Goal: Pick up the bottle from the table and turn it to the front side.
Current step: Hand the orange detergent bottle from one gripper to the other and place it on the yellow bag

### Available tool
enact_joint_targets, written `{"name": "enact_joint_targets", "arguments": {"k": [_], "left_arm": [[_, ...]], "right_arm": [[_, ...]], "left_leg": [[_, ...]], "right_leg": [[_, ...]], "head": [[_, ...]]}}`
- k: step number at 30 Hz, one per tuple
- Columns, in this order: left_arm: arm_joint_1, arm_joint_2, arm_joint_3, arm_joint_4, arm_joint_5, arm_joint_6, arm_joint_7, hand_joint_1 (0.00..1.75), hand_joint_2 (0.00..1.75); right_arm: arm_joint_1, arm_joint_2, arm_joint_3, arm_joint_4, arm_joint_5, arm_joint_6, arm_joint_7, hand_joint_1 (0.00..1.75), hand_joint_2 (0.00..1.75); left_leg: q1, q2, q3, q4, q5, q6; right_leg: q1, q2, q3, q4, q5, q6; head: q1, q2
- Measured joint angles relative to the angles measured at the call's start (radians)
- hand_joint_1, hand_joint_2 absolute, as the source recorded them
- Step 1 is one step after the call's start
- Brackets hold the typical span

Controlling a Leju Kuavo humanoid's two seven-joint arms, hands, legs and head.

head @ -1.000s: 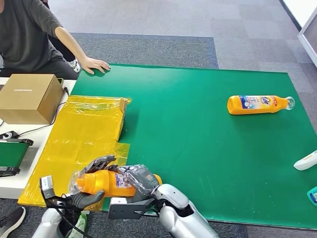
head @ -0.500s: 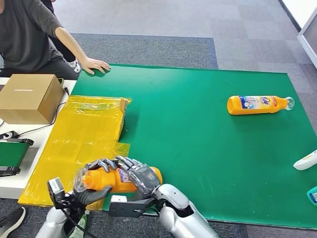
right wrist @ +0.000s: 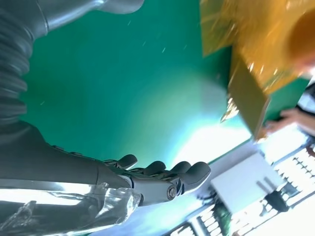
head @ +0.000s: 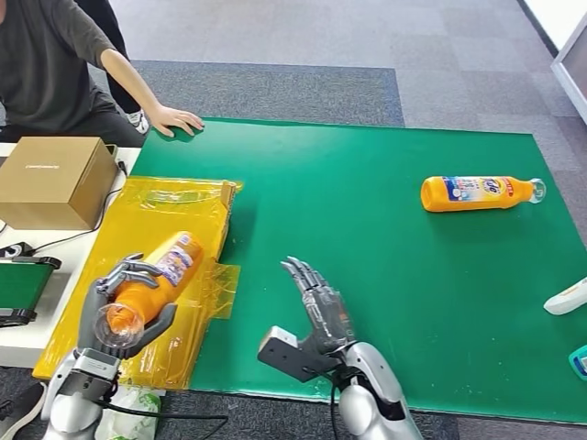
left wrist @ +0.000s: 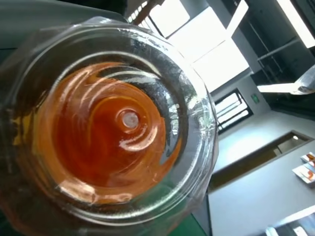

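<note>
My left hand grips an orange bottle above the yellow plastic sheet, its clear cap end pointing toward me. In the left wrist view the bottle's clear cap sits right at the lens. My right hand hovers over the green mat with fingers spread and nothing in it; the right wrist view shows the same flat right hand above the mat. A second orange bottle lies on its side at the mat's far right.
A person sits at the far left with a hand on the mat's corner. A cardboard box stands on the white table to the left. A white object and a teal one lie at the right edge.
My right hand let go of the bottle and moved right, opening flat over the mat. My left hand now carries the bottle alone, tilted with its cap toward me.
</note>
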Motion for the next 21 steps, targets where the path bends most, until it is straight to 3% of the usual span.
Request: {"name": "enact_joint_targets", "arguments": {"k": [5,10,13,18,21], "left_arm": [[0.006,-0.021,0.05,-0.025,-0.325,0.105,0.179,1.74,1.75],[-0.004,-0.018,0.066,0.001,-0.483,0.062,0.377,1.58,1.75],[-0.059,-0.008,0.068,0.061,-0.567,0.029,0.49,1.48,1.75],[-0.174,0.002,0.075,0.194,-0.64,0.027,0.526,0.92,1.75],[-0.232,0.011,0.069,0.281,-0.662,0.025,0.499,0.33,1.75]], "right_arm": [[0.078,-0.001,-0.117,-0.118,0.005,0.009,-0.019,0.0,1.75],[0.119,0.0,-0.189,-0.172,0.007,0.034,-0.044,0.0,1.75],[0.121,0.002,-0.211,-0.175,0.008,0.058,-0.063,0.0,1.75],[0.113,0.012,-0.225,-0.163,0.006,0.071,-0.08,0.0,1.75],[0.097,0.017,-0.226,-0.148,-0.002,0.077,-0.09,0.0,1.75]], "left_leg": [[0.0,0.0,0.0,0.0,-0.001,-0.001],[0.0,0.0,0.0,0.0,-0.001,-0.001],[0.0,-0.001,0.003,0.0,-0.001,-0.001],[0.0,-0.001,0.01,-0.002,-0.001,-0.003],[0.0,-0.001,0.011,-0.002,-0.001,-0.004]], "right_leg": [[0.0,0.0,0.0,0.0,-0.001,0.0],[0.001,0.0,0.0,0.0,-0.001,0.0],[0.001,0.0,0.003,0.0,-0.001,0.0],[0.001,0.0,0.008,0.001,-0.001,-0.002],[0.001,0.0,0.009,0.002,-0.001,-0.003]], "head": [[0.0,0.0],[0.0,0.0],[0.0,0.0],[0.0,0.0],[0.0,0.0]]}}
